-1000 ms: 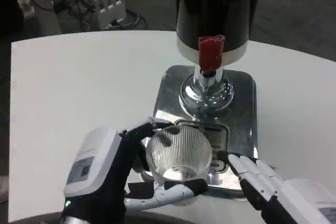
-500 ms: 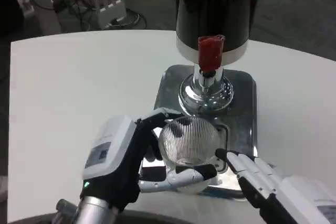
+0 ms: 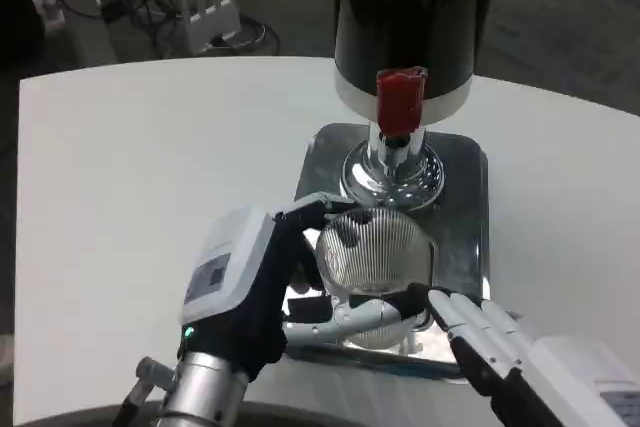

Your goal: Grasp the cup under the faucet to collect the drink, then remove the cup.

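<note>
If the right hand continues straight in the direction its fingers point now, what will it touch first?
Probably the clear ribbed cup, or the left hand's fingers around its base. The right hand points up-left, fingertips almost there; depth is unclear.

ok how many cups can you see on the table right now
1. The clear ribbed cup is held by the left hand, over the dispenser's steel drip tray, just in front of the faucet.
</note>
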{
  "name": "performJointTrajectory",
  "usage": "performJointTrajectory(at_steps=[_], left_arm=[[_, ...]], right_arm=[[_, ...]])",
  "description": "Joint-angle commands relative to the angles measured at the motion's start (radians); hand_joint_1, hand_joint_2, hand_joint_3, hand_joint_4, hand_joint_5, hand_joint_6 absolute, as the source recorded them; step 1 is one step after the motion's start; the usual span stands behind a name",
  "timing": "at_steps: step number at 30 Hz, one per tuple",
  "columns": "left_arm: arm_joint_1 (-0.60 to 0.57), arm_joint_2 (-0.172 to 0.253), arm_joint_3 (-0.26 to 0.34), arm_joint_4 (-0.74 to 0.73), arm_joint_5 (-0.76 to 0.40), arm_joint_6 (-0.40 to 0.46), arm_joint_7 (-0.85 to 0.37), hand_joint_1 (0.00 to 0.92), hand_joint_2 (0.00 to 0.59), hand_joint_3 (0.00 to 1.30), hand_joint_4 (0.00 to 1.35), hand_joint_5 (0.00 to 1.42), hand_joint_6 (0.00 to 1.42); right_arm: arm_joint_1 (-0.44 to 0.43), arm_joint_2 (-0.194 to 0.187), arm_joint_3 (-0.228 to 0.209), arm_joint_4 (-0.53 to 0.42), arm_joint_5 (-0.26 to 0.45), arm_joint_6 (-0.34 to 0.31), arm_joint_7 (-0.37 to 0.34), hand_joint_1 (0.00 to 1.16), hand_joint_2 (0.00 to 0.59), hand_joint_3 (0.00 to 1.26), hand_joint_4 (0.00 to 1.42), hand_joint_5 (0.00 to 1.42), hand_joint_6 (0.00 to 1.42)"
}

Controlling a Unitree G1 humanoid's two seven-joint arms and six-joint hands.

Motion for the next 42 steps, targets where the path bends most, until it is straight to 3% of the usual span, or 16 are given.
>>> performJointTrajectory(at_steps=[1, 15, 26, 42], left_arm=[[-0.035, -0.014, -0.012, 0.03, 0.01, 0.013, 0.046, 0.633, 0.059, 0.77, 0.86, 0.89, 0.92], [-0.104, 0.008, -0.022, 0.102, 0.012, 0.03, 0.065, 0.63, 0.061, 0.77, 0.86, 0.89, 0.91], [-0.165, -0.004, -0.029, 0.154, -0.002, 0.05, 0.078, 0.618, 0.062, 0.77, 0.86, 0.89, 0.9], [-0.242, -0.033, -0.041, 0.278, -0.017, 0.051, 0.134, 0.607, 0.072, 0.77, 0.86, 0.91, 0.9]], right_arm=[[0.006, 0.005, 0.0, -0.014, 0.005, -0.005, 0.009, 0.39, 0.391, 0.02, 0.0, 0.0, 0.0], [0.018, 0.007, 0.001, -0.014, 0.008, -0.011, 0.009, 0.38, 0.391, 0.02, 0.0, 0.0, 0.0], [-0.001, 0.02, 0.017, -0.014, -0.002, -0.009, 0.016, 0.38, 0.392, 0.02, 0.0, 0.0, 0.0], [-0.001, 0.023, -0.004, -0.014, 0.01, -0.015, 0.027, 0.38, 0.396, 0.02, 0.0, 0.0, 0.0]])
